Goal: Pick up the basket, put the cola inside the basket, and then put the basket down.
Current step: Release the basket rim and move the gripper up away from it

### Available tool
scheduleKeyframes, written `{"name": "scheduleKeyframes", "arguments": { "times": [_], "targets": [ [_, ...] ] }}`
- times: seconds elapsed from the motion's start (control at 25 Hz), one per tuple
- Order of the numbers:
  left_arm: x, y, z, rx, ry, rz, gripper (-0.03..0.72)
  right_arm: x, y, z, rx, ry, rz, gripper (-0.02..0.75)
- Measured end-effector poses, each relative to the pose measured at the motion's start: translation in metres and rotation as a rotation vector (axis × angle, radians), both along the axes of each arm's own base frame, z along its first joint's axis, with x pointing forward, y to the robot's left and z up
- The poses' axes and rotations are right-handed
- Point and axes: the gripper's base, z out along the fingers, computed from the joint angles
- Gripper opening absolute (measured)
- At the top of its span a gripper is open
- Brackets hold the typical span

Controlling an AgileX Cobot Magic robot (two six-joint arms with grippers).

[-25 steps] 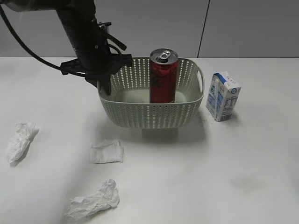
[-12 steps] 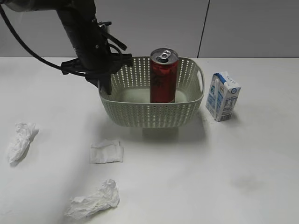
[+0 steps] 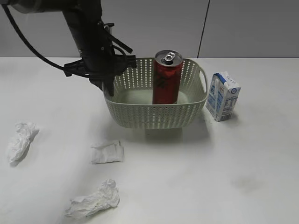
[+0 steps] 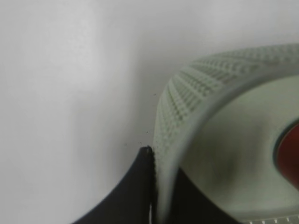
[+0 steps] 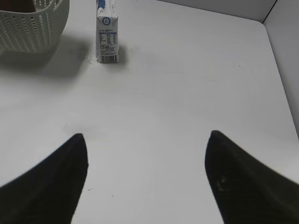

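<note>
Basket (image 3: 156, 109) clamped at 9 o'clock rim by left jaws (image 4: 154, 196), lifted slightly for lowering onto worktop (image 3: 210, 177). Cola (image 3: 167, 78) upright inside. Right jaws (image 5: 145, 182) spread wide, empty.

Even, bright overhead light gives soft shadows under the basket (image 3: 156, 109) on the counter (image 3: 210, 177). The left wrist view is blurred, close-range; the others are sharp, without glare.
</note>
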Motion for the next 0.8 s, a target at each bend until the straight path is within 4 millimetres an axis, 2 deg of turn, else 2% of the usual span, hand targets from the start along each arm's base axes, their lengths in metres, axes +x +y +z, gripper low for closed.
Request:
{"name": "scheduleKeyframes", "arguments": {
  "times": [0.28,0.52,0.8],
  "targets": [
    [-0.008,-0.012,-0.001,-0.006,0.004,-0.021,-0.001,0.002,0.000,-0.009,0.001,0.017,-0.012,0.592],
    [-0.012,-0.012,-0.023,-0.021,0.004,0.003,-0.001,0.002,-0.001,-0.009,0.000,0.015,-0.014,0.592],
    [-0.009,-0.012,-0.025,-0.021,-0.037,0.003,0.003,0.005,0.000,-0.013,0.016,0.003,-0.020,0.593]
  ]
}}
